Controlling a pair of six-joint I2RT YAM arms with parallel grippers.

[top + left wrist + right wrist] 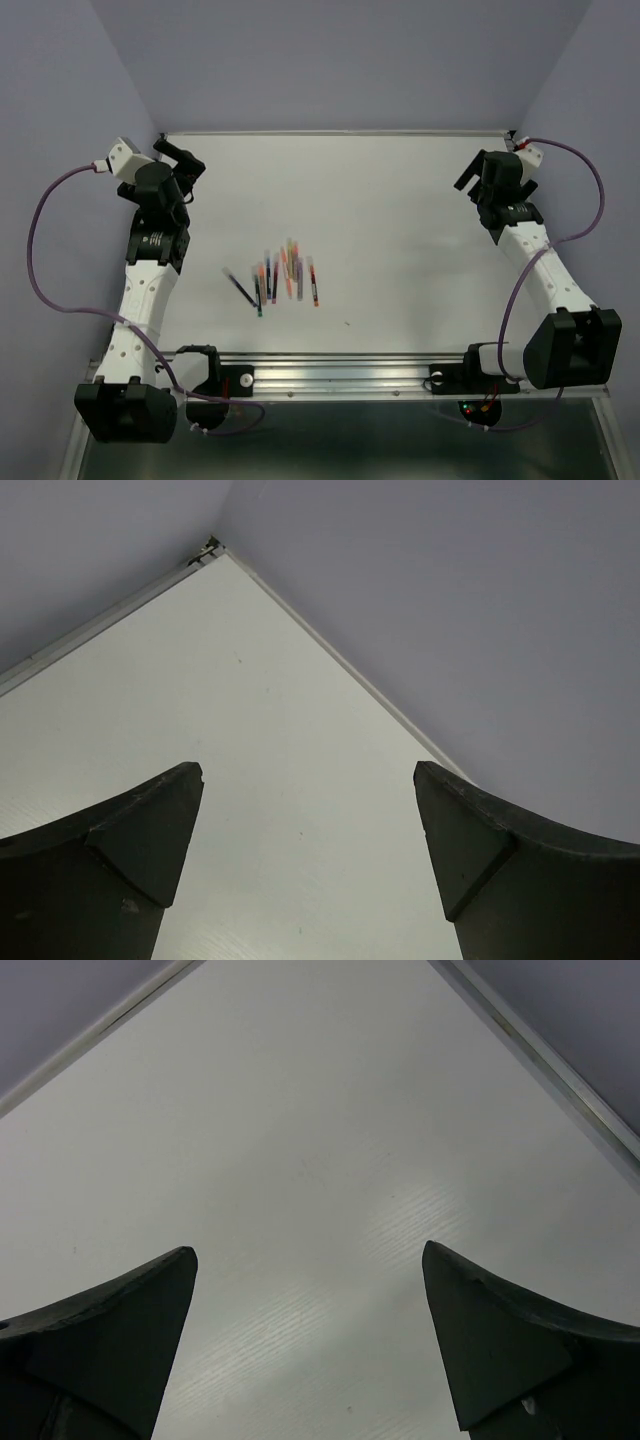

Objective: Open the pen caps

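Several thin pens [280, 275] in mixed colours lie in a loose cluster on the white table [400, 220], near the middle and toward the front. A dark pen [240, 287] lies at the cluster's left. Their caps are too small to tell apart. My left gripper [185, 160] is open and empty at the far left corner, well away from the pens. My right gripper [478, 172] is open and empty at the far right. The left wrist view shows only bare table between the open fingers [120, 850]. The right wrist view shows the same between its fingers [510, 1345].
Pale walls close in the table at the back and both sides; the back corner [208, 548] shows in the left wrist view. A metal rail [340, 375] runs along the near edge between the arm bases. Purple cables [40, 250] loop beside each arm.
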